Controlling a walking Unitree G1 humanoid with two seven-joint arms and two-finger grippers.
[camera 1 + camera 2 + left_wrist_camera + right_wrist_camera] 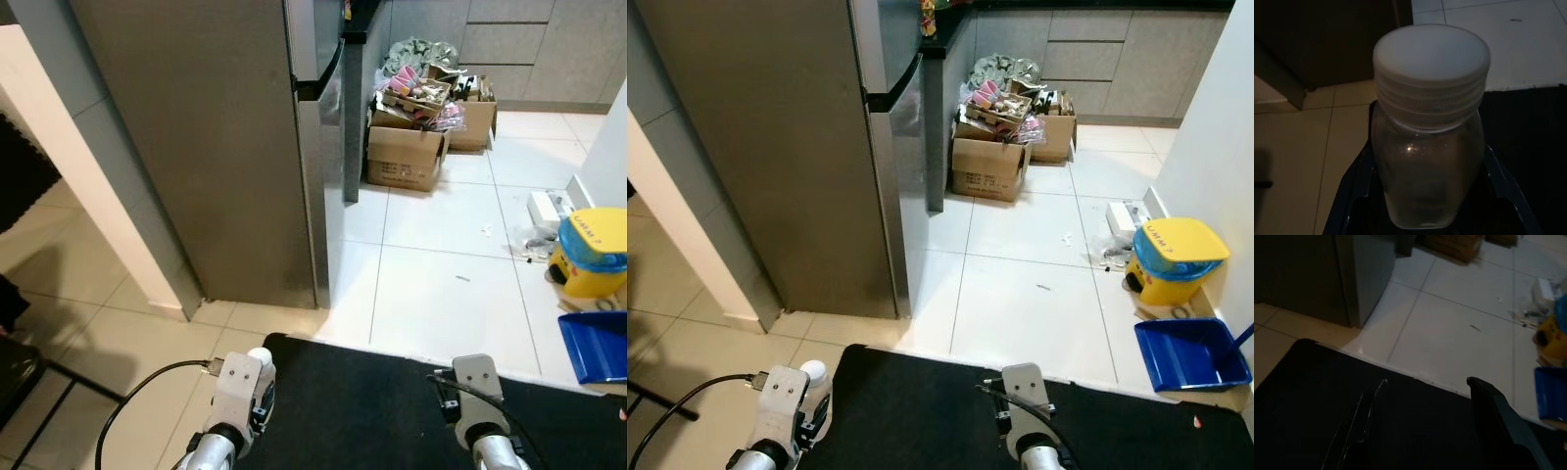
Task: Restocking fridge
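Before the closed fridge [216,147], your left gripper [1425,196] pinched a white-capped bottle [1429,122]; your right gripper [1425,426] hung spread and empty. Door unopened, stocking all remained ahead.

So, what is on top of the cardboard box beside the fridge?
The cardboard box carries a heap of mixed packaging, partly pink. Single items are too small to name, and the box's inside is covered by the heap.
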